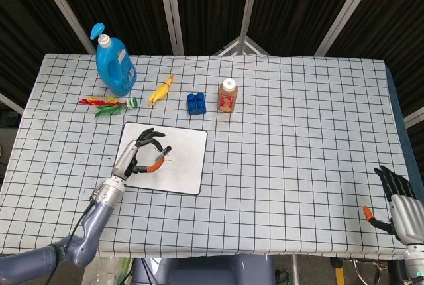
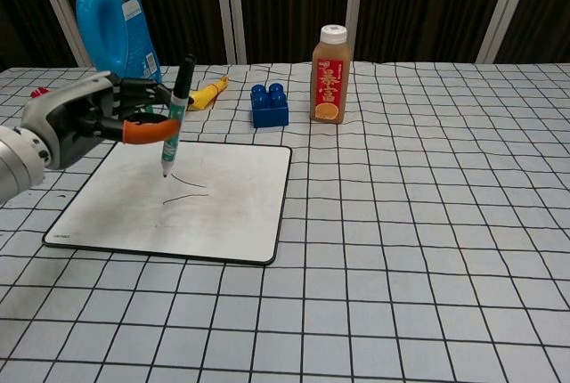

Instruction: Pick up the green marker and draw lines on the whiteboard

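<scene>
Marker (image 2: 175,118): pinched in left hand (image 2: 85,120), near upright, tip down, cap end tilted slightly away, over the left half of the whiteboard (image 2: 232,214).
Tip: above the board, not touching.
Board: two short dark strokes (image 2: 184,194) under the tip.
Right hand (image 1: 397,195): at table's near right edge, fingers extended, holding nothing.

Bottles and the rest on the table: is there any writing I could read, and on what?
Juice bottle: red label with large characters, too blurred to read.
Detergent bottle: pale label, print too small to read.
Marker: no legible print.
Whiteboard: drawn strokes, and tiny print in the near left corner, too small to read.
</scene>
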### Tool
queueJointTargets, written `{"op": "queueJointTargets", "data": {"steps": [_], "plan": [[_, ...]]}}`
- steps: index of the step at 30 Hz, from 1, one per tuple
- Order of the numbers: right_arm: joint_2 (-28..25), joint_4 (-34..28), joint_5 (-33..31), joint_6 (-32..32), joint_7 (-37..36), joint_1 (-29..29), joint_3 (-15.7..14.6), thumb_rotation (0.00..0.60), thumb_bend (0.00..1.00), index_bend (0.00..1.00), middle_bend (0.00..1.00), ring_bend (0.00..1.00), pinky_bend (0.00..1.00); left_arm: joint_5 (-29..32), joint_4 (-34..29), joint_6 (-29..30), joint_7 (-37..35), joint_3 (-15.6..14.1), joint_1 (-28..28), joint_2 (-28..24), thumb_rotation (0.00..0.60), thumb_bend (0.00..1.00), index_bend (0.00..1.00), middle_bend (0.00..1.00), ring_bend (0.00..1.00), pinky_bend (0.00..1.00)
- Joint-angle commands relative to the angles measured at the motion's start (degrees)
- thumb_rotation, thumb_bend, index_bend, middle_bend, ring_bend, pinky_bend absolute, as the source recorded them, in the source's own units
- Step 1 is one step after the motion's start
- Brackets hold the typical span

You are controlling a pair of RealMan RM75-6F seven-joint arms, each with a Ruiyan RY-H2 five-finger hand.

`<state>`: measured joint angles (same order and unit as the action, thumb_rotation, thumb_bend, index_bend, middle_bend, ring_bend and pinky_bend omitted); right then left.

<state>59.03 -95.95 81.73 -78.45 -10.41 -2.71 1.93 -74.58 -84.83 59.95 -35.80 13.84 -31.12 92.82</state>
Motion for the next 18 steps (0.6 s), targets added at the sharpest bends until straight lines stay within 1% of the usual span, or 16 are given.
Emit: {"op": "queueJointTargets", "data": {"steps": [1, 5, 8, 12, 18], "plan": [[0.01, 0.00, -0.02, -0.02, 0.07, 0.03, -0.02, 0.600, 0.35, 0.00, 0.00, 0.00, 0.00, -1.45, -4.65, 1.93, -0.36, 0.94, 0.94, -3.55, 0.600, 0.55, 0.70, 0.21, 0.05, 0.11], [-0.06, -0.02, -0.02, -0.10, 0.07, 0.10, -0.04, 0.600, 0.35, 0.00, 0.00, 0.00, 0.00, -1.12, -7.29, 2.80, 1.29, 1.30, 1.50, -5.81, 0.600, 0.55, 0.70, 0.21, 0.05, 0.11], [-0.07, 0.01, 0.05, -0.13, 0.15, 0.14, -0.11, 0.600, 0.35, 0.00, 0.00, 0.00, 0.00, -0.60, -8.42, 3.16, 3.38, 1.03, 2.01, -7.29, 0.600, 0.55, 0.70, 0.21, 0.05, 0.11], [-0.08, 0.05, 0.02, -0.09, 0.25, 0.16, -0.15, 0.600, 0.35, 0.00, 0.00, 0.00, 0.00, -0.12, -9.00, 3.95, 8.23, -0.04, 2.88, -9.38, 0.600, 0.55, 0.70, 0.21, 0.05, 0.10], [-0.12, -0.14, -0.03, -0.08, 0.42, 0.15, -0.11, 0.600, 0.35, 0.00, 0.00, 0.00, 0.00, 3.11, -6.91, 3.93, 18.49, -1.68, 3.72, -11.78, 0.600, 0.54, 0.69, 0.21, 0.05, 0.10]]}}
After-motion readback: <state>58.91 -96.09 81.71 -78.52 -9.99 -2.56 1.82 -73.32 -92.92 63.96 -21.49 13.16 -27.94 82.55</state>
